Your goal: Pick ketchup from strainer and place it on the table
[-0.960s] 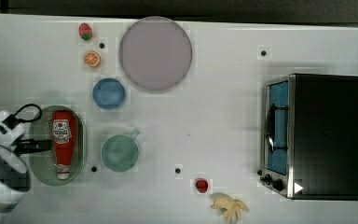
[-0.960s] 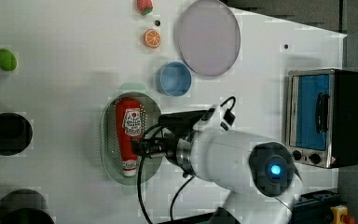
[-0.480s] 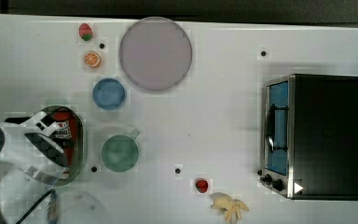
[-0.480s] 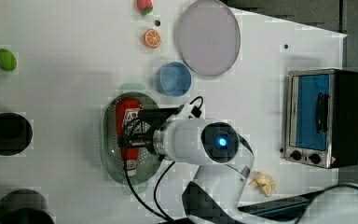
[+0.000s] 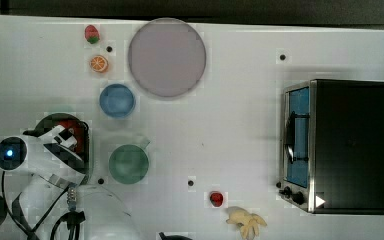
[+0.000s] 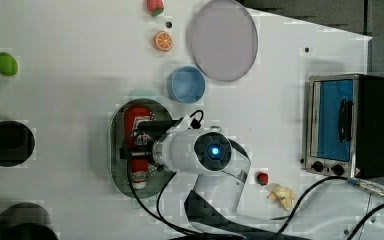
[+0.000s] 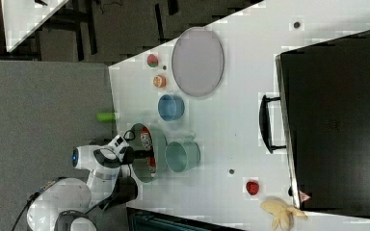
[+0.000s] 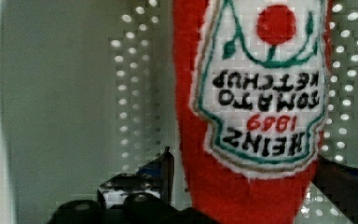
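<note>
One ketchup (image 8: 251,116) lying in strainer (image 6: 117,165); hand (image 8: 242,186) open, fingers straddling it. Advice: close squarely mid-body, then lift straight.

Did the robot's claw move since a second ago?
Yes. In the top view the gripper has come in from the top view's left edge and now sits over the strainer and ketchup, jaws open.

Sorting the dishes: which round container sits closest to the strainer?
The green cup, right beside the strainer; the blue bowl and the grey plate lie farther off.
</note>
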`<move>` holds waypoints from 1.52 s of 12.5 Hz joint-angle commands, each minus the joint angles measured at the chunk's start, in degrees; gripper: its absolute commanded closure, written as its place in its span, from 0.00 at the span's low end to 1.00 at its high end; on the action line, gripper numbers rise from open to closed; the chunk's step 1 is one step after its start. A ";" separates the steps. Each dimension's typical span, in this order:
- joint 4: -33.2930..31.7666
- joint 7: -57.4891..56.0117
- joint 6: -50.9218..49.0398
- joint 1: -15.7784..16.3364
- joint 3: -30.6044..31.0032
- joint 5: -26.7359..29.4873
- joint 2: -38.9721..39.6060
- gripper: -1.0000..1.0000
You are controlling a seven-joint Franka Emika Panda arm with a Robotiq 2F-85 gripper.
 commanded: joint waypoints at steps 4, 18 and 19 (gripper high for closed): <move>1.82 3.44 -0.53 -0.07 0.68 -1.82 -3.08 0.40; 5.88 -9.06 -23.76 -11.57 4.76 17.37 -28.63 0.40; 6.28 -10.80 -23.77 -13.16 3.39 17.36 -28.67 0.40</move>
